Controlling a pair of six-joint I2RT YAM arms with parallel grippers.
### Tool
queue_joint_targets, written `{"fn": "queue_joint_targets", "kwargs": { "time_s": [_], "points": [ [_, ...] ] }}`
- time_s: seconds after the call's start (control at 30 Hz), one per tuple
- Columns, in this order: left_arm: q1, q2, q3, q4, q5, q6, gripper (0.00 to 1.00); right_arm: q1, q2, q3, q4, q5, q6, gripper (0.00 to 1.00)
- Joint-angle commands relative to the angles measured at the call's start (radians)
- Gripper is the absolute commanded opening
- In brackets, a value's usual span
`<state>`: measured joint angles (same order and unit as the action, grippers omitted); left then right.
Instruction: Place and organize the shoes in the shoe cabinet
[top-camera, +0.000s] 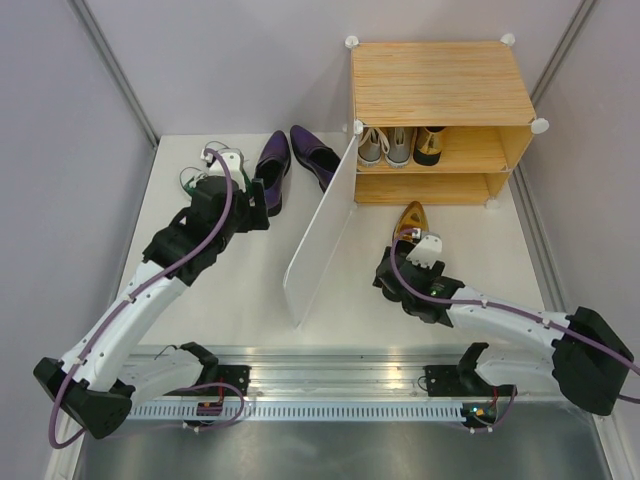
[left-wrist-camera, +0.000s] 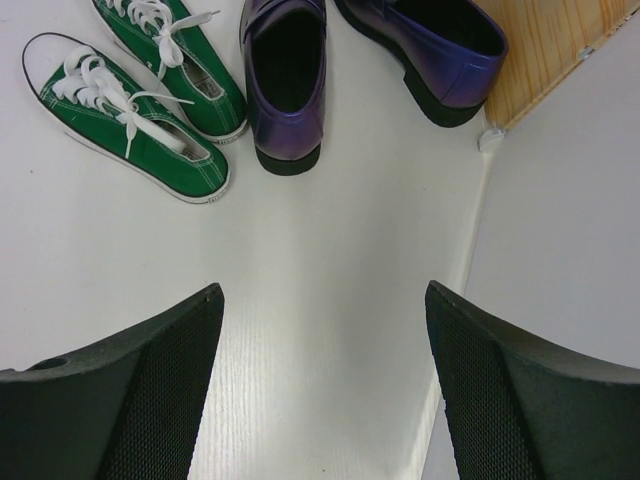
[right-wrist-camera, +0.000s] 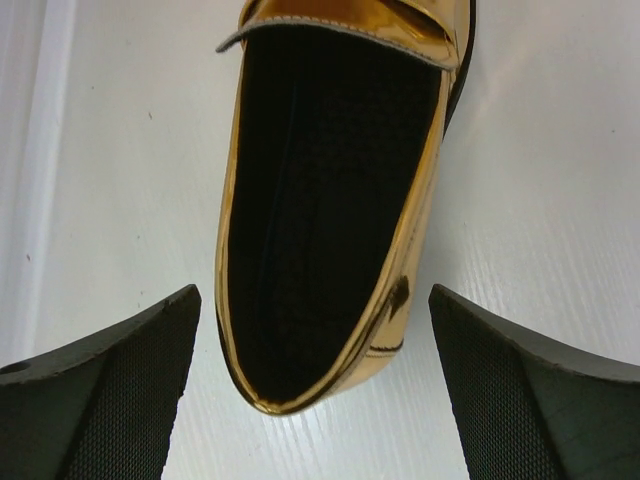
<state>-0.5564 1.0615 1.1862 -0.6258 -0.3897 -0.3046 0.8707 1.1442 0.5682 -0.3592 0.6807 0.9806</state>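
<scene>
The shoe cabinet (top-camera: 440, 80) stands at the back right with its white door (top-camera: 320, 230) swung open. Grey sneakers (top-camera: 385, 145) and one gold shoe (top-camera: 430, 145) sit on its upper shelf. The other gold shoe (top-camera: 411, 215) lies on the table in front of it. My right gripper (top-camera: 420, 250) is open, its fingers on either side of that shoe's heel (right-wrist-camera: 330, 200) without touching it. Two purple shoes (left-wrist-camera: 285, 70) and two green sneakers (left-wrist-camera: 130, 130) lie at the back left. My left gripper (left-wrist-camera: 323, 290) is open and empty, high above the table.
The open door (left-wrist-camera: 560, 250) stands diagonally across the white table (top-camera: 230, 290) between the two arms, close to the right of my left gripper (top-camera: 262, 198). Grey walls close in the table at the back and sides. The cabinet's lower shelf (top-camera: 430, 187) shows no shoes.
</scene>
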Motion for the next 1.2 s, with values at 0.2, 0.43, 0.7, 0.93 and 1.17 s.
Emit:
{"fn": "queue_joint_targets", "kwargs": {
  "time_s": [0.2,0.43,0.7,0.93,1.17],
  "points": [
    [0.003,-0.014,-0.008,0.043,0.025,0.019,0.85,-0.021,0.141,0.081,0.069,0.079,0.021,0.98],
    [0.003,-0.014,-0.01,0.044,0.038,0.025,0.84,-0.078,0.154,0.003,0.123,0.013,-0.007,0.93],
    [0.003,-0.012,-0.01,0.046,0.068,0.025,0.84,-0.118,0.198,-0.022,0.126,-0.041,-0.04,0.93],
    [0.003,-0.011,-0.011,0.047,0.075,0.027,0.84,-0.133,0.181,-0.027,0.174,-0.075,-0.095,0.86],
    [0.003,-0.014,-0.011,0.046,0.078,0.027,0.84,-0.255,0.158,-0.027,0.218,-0.248,-0.218,0.63]
  ]
}}
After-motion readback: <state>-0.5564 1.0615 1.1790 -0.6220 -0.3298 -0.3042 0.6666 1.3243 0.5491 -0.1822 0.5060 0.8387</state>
